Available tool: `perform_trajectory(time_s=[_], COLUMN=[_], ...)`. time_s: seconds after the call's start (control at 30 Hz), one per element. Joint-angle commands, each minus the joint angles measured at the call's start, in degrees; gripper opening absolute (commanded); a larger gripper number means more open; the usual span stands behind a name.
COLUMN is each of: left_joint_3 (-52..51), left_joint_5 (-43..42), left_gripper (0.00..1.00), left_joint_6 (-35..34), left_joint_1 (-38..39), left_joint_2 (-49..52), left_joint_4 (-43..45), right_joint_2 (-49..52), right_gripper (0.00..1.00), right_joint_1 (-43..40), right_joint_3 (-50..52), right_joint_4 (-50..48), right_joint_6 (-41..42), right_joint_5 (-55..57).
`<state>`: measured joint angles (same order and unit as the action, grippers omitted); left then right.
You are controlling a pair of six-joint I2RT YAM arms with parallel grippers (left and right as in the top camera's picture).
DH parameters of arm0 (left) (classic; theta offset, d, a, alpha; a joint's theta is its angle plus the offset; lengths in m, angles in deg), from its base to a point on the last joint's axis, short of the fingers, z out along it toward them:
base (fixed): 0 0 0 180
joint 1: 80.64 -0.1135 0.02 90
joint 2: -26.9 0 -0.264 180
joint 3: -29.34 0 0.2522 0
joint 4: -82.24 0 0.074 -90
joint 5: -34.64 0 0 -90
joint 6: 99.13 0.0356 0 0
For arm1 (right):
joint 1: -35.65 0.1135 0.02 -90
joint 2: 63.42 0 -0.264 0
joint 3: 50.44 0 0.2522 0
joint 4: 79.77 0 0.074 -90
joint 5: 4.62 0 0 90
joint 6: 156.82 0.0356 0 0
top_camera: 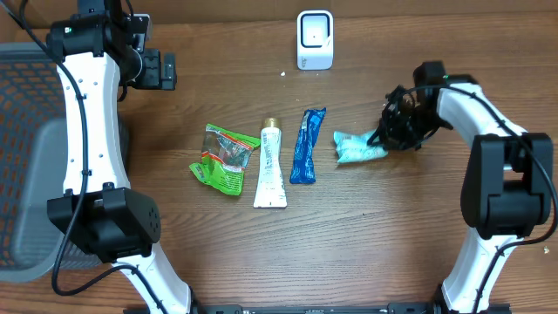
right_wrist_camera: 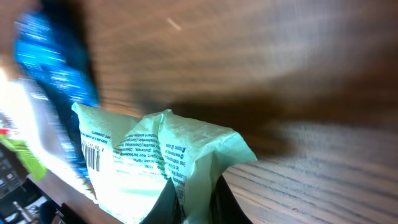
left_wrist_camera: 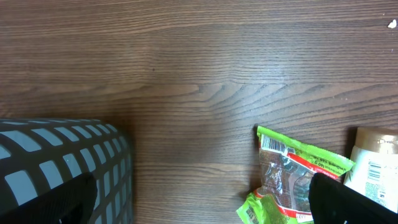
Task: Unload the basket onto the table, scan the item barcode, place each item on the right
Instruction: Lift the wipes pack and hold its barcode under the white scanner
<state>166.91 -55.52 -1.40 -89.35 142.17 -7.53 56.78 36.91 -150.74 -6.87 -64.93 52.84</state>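
A: What has the right gripper (top_camera: pixel 384 133) got?

B: Its jaws are pinched tight on the right end of the mint-green packet (top_camera: pixel 356 148). The packet is just off the table, its long side running left to right, with the rest of it stretching away from the gripper toward the row of goods.

A: Can you see a barcode?

B: Yes, in the right wrist view, a barcode (right_wrist_camera: pixel 92 154) sits on the upper face near the packet's far end.

A: What's next to it?

B: A blue wrapper (top_camera: pixel 307 145) lies just beside it, then a white tube (top_camera: pixel 271 164) and a green snack bag (top_camera: pixel 223 159).

A: And the scanner?

B: The scanner (top_camera: pixel 315 39) stands at the table's far edge, beyond the packet and left of the gripper. I'd judge the right arm is much the nearer.

A: The left gripper (top_camera: pixel 162 70)?

B: It's spread wide and holding nothing, well apart at the far left, by the basket (top_camera: pixel 22 131).
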Motion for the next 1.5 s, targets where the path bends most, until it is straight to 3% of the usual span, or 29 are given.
perform_trajectory(time_s=[0.0,0.3,0.63,1.03,1.27,1.33,1.47], left_joint_3=[0.96,0.96,0.96,0.96,0.96,0.96,0.96], left_joint_5=[0.22,0.22,0.22,0.22,0.22,0.22,0.22], left_gripper=[1.0,1.0,1.0,1.0,1.0,1.0,1.0], left_joint_6=[1.25,1.25,1.25,1.25,1.25,1.25,1.25], left_joint_1=[0.07,0.07,0.07,0.07,0.07,0.07,0.07], left_joint_2=[-2.01,-2.01,-2.01,-2.01,-2.01,-2.01,-2.01], left_joint_4=[0.13,0.13,0.15,0.15,0.15,0.13,0.13], right_joint_2=[-9.29,-24.41,-33.62,-34.99,-27.32,-24.26,-18.88], right_gripper=[0.04,0.04,0.04,0.04,0.04,0.04,0.04], right_joint_1=[0.04,6.01,15.15,17.97,21.7,22.45,22.58], right_joint_3=[-3.98,-3.96,-3.89,-3.45,-3.41,-3.41,-3.41], right_joint_4=[-0.83,-4.55,-8.41,-10.49,-20.85,-26.27,-39.71], right_joint_6=[-3.69,-6.91,-4.83,2.12,5.29,1.18,-15.32], right_joint_5=[-4.87,-3.78,9.4,19.58,41.75,47.01,51.39])
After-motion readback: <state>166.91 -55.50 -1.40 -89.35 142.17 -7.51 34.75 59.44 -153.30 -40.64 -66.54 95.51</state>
